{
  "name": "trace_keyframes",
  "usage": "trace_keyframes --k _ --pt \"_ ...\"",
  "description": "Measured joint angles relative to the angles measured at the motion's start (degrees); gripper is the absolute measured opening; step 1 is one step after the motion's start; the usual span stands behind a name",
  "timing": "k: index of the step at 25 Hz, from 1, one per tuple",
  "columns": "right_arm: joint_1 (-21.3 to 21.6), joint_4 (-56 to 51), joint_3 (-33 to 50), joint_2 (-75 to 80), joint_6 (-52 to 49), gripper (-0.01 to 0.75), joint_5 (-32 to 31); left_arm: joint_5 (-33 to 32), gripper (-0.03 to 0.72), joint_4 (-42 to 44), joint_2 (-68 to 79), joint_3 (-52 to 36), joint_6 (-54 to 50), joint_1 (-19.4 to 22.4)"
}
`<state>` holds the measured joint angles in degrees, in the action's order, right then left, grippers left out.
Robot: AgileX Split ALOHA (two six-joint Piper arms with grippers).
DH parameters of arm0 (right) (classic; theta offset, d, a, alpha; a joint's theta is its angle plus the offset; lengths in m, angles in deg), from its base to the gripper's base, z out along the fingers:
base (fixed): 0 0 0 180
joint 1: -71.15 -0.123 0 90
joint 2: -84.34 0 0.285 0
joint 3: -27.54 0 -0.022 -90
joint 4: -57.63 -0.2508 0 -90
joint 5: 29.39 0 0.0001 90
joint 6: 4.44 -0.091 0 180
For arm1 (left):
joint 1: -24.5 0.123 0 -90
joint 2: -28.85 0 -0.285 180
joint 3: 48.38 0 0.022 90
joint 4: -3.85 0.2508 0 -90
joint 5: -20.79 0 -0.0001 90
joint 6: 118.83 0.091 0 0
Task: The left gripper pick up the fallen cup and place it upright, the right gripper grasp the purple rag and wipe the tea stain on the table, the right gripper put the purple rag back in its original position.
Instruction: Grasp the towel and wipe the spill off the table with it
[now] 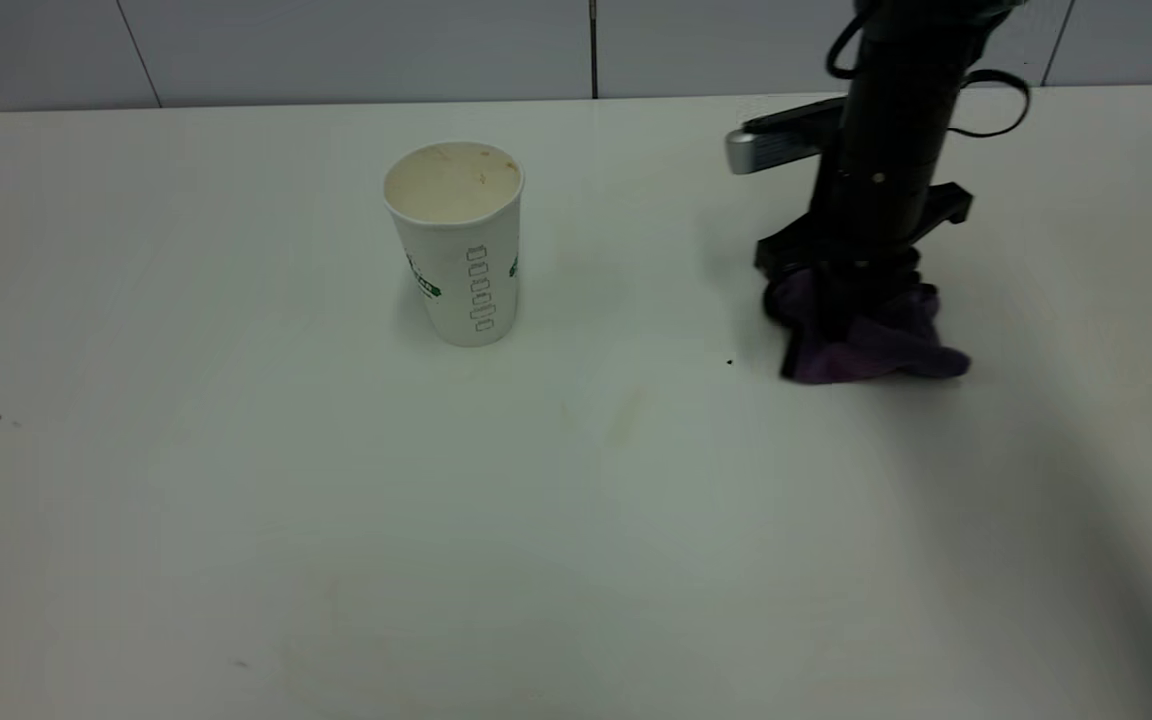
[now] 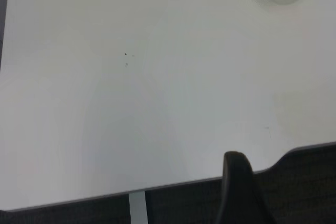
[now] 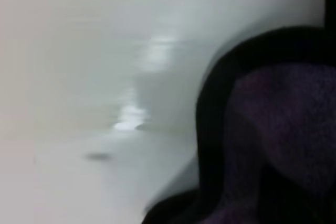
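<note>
the near part of the worktop [image 1: 236,560] carries nothing but a few dark specks. a little farther in, to the right of the cup [image 1: 459,243] and nearer the camera than it, lies a faint tan smear [image 1: 629,412]; this looks like what is left of the tea stain, thin and mostly wiped, though i cannot tell whether any wet film remains. a tiny black speck sits just beyond it, toward the rag.

farther on, well to the right of the cup, the right end effector [image 1: 841,320] stands pointing straight down with the purple rag [image 1: 871,340] bunched under it and resting on the worktop. its fingers appear closed into the cloth; the right wrist view shows purple fabric packed against a dark finger. the rag is soft, light and limp; it will drape and drag, so it is best held by a pinched central fold, as it seems to be now, and pressed flat to wipe.

level with it, the cup stands upright, mouth up, apart from everything. it is empty, with only tan staining inside. it is light, thin-walled paper, easy to crush or tip, best taken gently around its sides.

the left end effector [image 2: 239,182] is off beyond the worktop's edge, well away from the cup; i cannot tell how far open it is.
</note>
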<state>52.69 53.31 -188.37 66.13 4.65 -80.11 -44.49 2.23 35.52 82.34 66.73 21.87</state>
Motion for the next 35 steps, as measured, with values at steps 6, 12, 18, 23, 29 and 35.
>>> trace_keyframes --k 6,12,18,23,29,35 --pt "-12.3 -2.5 0.0 0.0 0.1 0.071 0.1 0.0 0.478 0.0 0.0 0.0 -0.1 0.0" --pt "-23.1 -2.9 0.2 0.1 0.1 0.071 0.4 0.0 0.478 0.0 0.0 0.0 -0.1 0.0" --pt "-23.7 2.1 0.3 0.1 -3.5 0.073 0.2 0.0 0.478 0.0 0.0 0.0 -0.1 0.0" --pt "-15.3 6.6 0.3 0.0 -5.8 0.073 0.0 0.0 0.478 0.0 0.0 0.0 -0.1 0.0" --pt "-2.8 7.2 0.3 0.0 -5.8 0.075 -0.5 0.0 0.478 0.0 0.0 0.0 -0.1 0.0" --pt "7.0 7.3 0.3 -0.1 -5.1 0.077 -2.1 0.0 0.478 0.0 0.0 0.0 -0.1 0.0"
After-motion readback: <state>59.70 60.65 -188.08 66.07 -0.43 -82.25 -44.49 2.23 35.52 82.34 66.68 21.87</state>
